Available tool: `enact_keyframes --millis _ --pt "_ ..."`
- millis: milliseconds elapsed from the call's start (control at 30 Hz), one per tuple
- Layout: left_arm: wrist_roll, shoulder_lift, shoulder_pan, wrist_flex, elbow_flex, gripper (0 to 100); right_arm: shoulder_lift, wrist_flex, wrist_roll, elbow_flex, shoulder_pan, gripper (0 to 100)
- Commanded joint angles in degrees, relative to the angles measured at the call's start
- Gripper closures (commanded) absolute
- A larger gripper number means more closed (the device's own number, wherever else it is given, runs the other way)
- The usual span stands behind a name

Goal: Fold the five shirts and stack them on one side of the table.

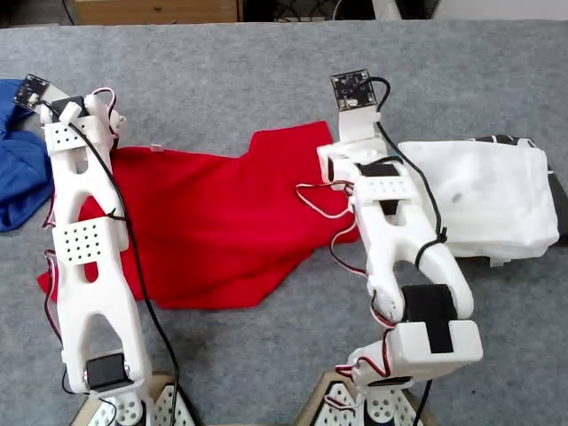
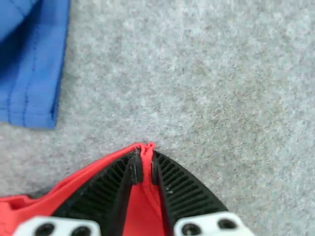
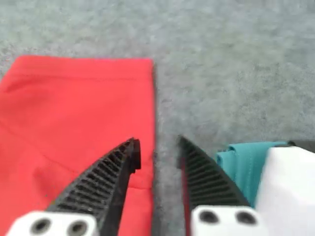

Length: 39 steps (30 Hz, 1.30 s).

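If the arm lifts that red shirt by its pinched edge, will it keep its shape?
Probably not: the red shirt lies wrinkled and uneven, so it should droop. It looks thin where the left gripper pinches it, so likely light. The fuzzy table may drag it.

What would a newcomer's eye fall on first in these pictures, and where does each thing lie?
The red shirt grabs the eye first, spread mid-table between the two arms. The left hand is shut on a pinch of its edge, while the right hand stands open over the edge of its far sleeve. A folded white shirt lies on the right side, and a blue shirt lies crumpled at the left edge.
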Motion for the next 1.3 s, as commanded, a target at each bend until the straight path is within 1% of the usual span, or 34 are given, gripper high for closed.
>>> enact_keyframes --millis 0,100,167,233,300,367,433,500,567,633,733,867,1000,1133,1267 --pt "-0.6 -0.7 -0.1 0.0 -2.5 97 -2.1 9.8 0.0 -9.7 2.3 74.1" --pt "-0.6 -0.7 -0.1 0.0 -2.7 97 -2.0 20.8 0.1 -16.1 1.8 76.0" --pt "-0.6 -0.7 -0.1 0.0 -2.6 97 -2.0 26.6 0.0 -20.3 0.4 80.3" --pt "-0.6 -0.7 -0.1 0.0 -2.7 97 -1.8 30.2 -0.4 -23.4 -0.9 88.9" --pt "-0.6 -0.7 -0.1 0.0 -2.7 97 0.2 31.6 0.0 -25.9 -2.7 99.2" --pt "-0.6 -0.7 -0.1 0.0 -2.7 97 3.8 33.7 -0.5 -27.6 -5.1 96.7" --pt "-0.6 -0.7 -0.1 0.0 -2.7 97 9.0 35.4 -0.5 -28.9 -7.5 98.8" --pt "-0.6 -0.7 -0.1 0.0 -2.7 97 14.5 37.0 -0.5 -30.1 -8.7 98.6" --pt "-0.6 -0.7 -0.1 0.0 -2.7 97 19.6 38.3 -1.9 -31.3 -8.7 98.6" --pt "-0.6 -0.7 -0.1 0.0 -2.7 97 23.8 40.3 -2.6 -32.7 -7.0 98.6" --pt "-0.6 -0.7 0.0 0.0 -2.8 97 26.9 44.7 -2.7 -34.9 -5.1 98.6" --pt "-0.6 -0.7 0.0 0.0 -2.8 97 27.0 51.1 -2.8 -35.0 -5.6 98.6" --pt "-0.6 -0.7 -0.1 0.0 -2.8 97 25.5 55.9 -2.5 -31.2 -5.6 98.6" --pt "-0.6 -0.7 -0.1 0.0 -2.7 97 18.2 53.9 -2.2 -25.5 -5.5 98.6" --pt "-0.6 -0.7 -0.1 0.0 -2.6 97 12.0 53.3 -2.0 -25.4 -5.5 98.5"
